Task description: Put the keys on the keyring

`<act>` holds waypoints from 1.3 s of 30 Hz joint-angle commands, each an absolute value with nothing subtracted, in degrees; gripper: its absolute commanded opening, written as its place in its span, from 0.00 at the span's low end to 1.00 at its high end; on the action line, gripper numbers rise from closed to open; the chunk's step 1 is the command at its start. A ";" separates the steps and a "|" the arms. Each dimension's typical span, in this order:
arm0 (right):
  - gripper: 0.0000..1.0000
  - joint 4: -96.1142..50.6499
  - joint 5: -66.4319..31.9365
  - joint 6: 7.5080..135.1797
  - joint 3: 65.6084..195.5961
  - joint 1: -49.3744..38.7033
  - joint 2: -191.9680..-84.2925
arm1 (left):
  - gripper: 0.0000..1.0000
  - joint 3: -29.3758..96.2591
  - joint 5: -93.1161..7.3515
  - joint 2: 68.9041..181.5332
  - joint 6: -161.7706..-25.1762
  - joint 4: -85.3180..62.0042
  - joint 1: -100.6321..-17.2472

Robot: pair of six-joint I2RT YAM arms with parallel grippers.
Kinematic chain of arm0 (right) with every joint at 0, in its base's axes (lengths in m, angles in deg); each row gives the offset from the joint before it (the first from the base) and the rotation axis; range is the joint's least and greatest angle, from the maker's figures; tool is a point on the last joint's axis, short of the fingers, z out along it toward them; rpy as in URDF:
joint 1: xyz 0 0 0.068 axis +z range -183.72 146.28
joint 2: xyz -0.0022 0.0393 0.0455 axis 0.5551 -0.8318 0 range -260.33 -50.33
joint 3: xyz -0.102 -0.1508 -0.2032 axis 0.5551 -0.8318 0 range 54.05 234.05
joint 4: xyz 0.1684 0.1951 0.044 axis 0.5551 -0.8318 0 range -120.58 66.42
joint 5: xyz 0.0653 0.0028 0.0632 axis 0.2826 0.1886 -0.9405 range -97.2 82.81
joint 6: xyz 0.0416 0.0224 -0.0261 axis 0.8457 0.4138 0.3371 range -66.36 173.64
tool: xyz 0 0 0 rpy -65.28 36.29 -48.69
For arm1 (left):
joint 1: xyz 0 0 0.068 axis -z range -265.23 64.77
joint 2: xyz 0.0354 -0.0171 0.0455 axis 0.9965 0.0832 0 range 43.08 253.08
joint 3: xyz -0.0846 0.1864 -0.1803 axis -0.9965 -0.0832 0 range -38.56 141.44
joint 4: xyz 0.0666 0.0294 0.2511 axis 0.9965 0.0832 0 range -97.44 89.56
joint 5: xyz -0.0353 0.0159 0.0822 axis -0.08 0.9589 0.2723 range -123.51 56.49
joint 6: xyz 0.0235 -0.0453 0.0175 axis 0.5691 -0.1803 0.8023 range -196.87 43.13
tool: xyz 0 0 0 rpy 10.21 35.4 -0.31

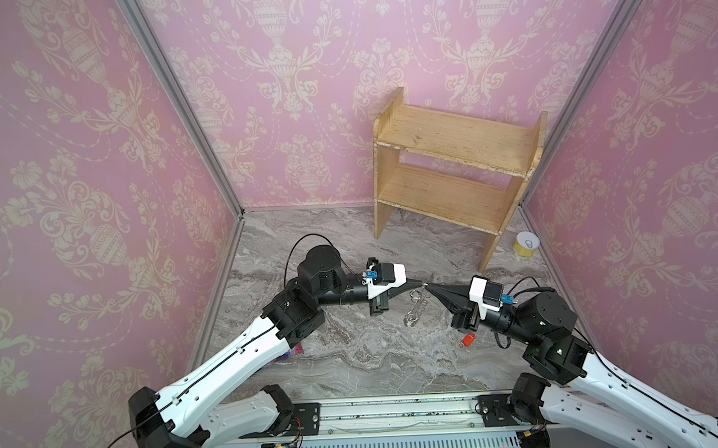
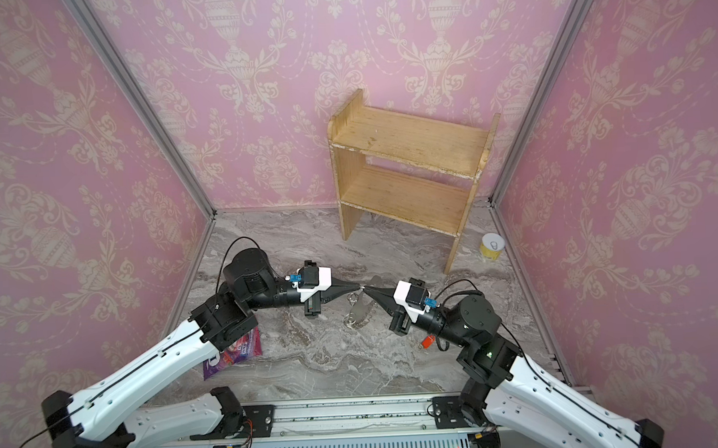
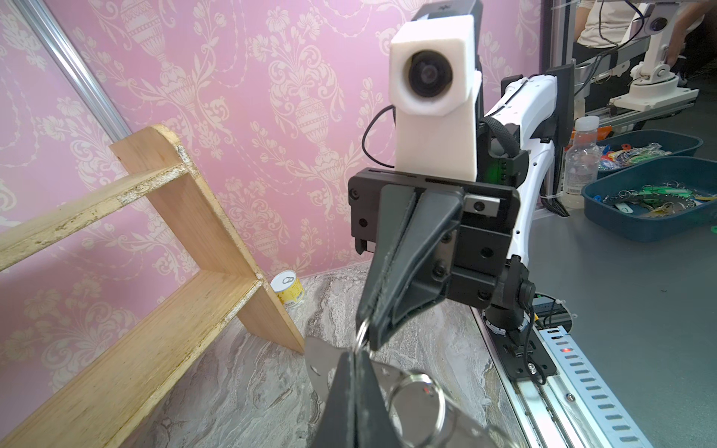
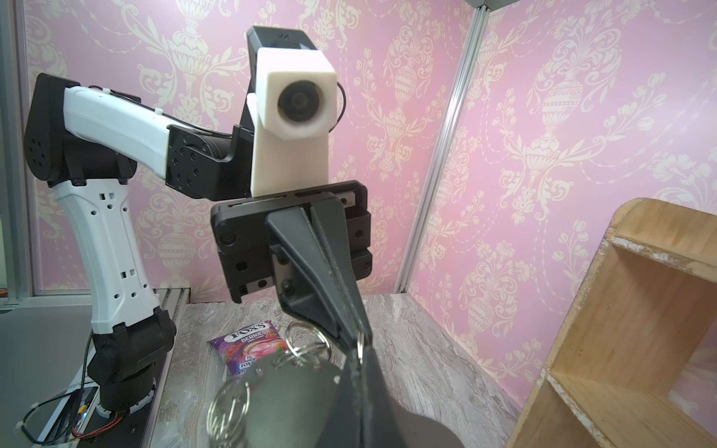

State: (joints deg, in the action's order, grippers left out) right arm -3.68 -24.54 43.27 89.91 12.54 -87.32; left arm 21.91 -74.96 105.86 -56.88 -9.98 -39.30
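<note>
Closest in the left wrist view is the left gripper (image 3: 352, 357), its jaws pressed together at the top edge of the keyring (image 3: 316, 366), a flat curved band with silver split rings along its rim. Tip to tip with it, the right gripper (image 3: 366, 336) comes in from the opposite side, its jaws likewise clamped, on a split ring (image 3: 361, 329) at that same edge. In both top views the two tips meet above the middle of the tabletop (image 1: 355, 358), and the keyring hangs down from them. Outward from there, the key (image 1: 469, 339) with its red-orange tag lies flat on the tabletop right of the middle, toward the front, just beside the right arm and apart from the keyring. Near the left edge, partly under the left arm, lies a purple candy bag (image 4: 248, 347) printed "FOX'S BERRIES"; the smaller lines below are too blurred to read. A wooden shelf (image 1: 450, 167) stands at the back edge, and a yellow can (image 1: 527, 246) with a pull-tab lid sits in the back right corner, its label unreadable.
</note>
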 commanded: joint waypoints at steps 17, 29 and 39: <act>0.46 -27.23 -21.42 39.55 100.78 12.38 -90.35 | 0.00 38.21 -64.38 109.16 -33.28 25.40 -36.68; 0.33 -26.24 -24.07 40.11 100.92 12.44 -92.65 | 0.00 41.79 -59.29 111.28 -28.69 29.86 -33.66; 0.21 -28.03 -24.81 39.80 101.47 12.43 -93.04 | 0.00 43.24 -58.57 111.68 -28.01 30.62 -32.87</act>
State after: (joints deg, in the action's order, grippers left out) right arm -27.40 -24.76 40.08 99.79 12.54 -92.94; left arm 41.10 -58.59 111.52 -29.45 29.67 -33.59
